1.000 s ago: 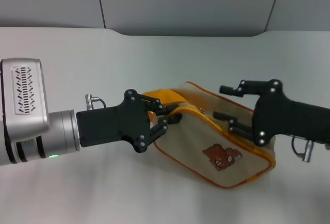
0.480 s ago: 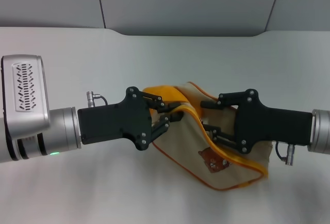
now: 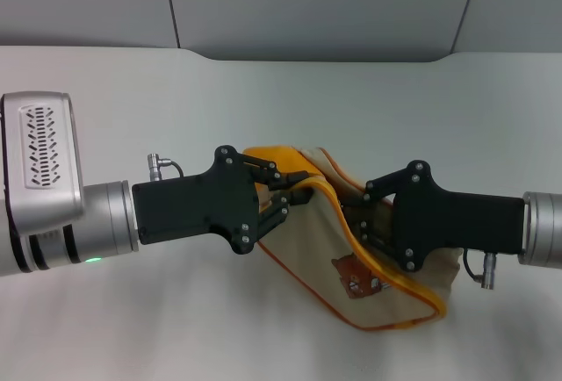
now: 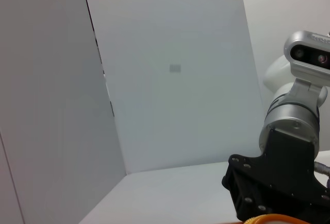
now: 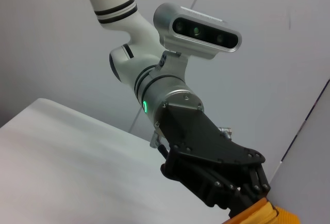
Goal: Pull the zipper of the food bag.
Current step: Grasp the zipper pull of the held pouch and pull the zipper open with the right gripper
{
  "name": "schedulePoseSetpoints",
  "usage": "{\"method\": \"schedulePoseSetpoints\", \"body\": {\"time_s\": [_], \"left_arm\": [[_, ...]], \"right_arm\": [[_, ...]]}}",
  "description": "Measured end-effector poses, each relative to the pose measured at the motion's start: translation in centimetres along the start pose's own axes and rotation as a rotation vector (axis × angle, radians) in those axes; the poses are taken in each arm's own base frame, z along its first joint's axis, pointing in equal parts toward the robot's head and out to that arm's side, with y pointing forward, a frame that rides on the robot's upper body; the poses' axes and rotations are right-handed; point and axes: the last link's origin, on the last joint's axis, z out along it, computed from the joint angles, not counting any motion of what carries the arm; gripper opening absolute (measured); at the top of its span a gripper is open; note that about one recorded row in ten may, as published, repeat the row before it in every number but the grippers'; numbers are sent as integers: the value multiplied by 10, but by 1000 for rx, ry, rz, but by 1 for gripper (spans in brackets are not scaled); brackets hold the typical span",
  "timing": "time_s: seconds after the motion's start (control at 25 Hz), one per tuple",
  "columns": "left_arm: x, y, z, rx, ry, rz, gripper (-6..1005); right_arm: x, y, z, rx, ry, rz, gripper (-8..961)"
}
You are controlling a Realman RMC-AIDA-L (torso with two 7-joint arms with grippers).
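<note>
White tabletop (image 3: 132,91) fills most of the head view, and we see grey wall panels (image 3: 307,3) along the top of the frame. Open surface runs across the upper middle, the lower left and the lower right, so both arms have room on every side of the bag.

We find the food bag (image 3: 303,249) just below the centre of the frame, lying tilted between the two arms, its bear picture (image 3: 356,277) facing the lower edge. Its loop handle (image 3: 272,154) sits at the bag's upper left end. The zipper (image 3: 386,276) curves as an orange-yellow band from the bag's upper left down toward the lower right corner.

Our left gripper (image 3: 294,195) reaches in from the left edge, level with the table, and its fingers are pinched together on the food bag at the handle end, where the band begins. Our right gripper (image 3: 362,214) comes in from the right edge, also level, with its fingertips pressed into the bag beside the band. Those fingers are still closing, and we cannot tell whether they hold the pull tab, which is hidden.

From the right wrist view we see the left gripper (image 5: 247,193) with orange trim at its tips; from the left wrist view, the right gripper (image 4: 278,182) body above a sliver of orange.
</note>
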Motion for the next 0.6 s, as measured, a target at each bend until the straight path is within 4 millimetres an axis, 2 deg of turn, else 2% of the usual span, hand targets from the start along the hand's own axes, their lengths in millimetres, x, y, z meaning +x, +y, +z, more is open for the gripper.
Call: {"method": "schedulePoseSetpoints", "body": {"time_s": [0.08,0.28,0.48,0.6], "left_arm": [[0,0,0,0,2,0,98],[1,1,0,-2,9,-1,98],[1,1,0,-2,10,-1,98],[2,-4,-3,53,29,-13,98]], "right_arm": [[0,0,0,0,0,2,254],[0,1,0,1,1,6,39],[1,1,-1,-4,3,10,0],[2,3,-5,-9,15,27,13]]}}
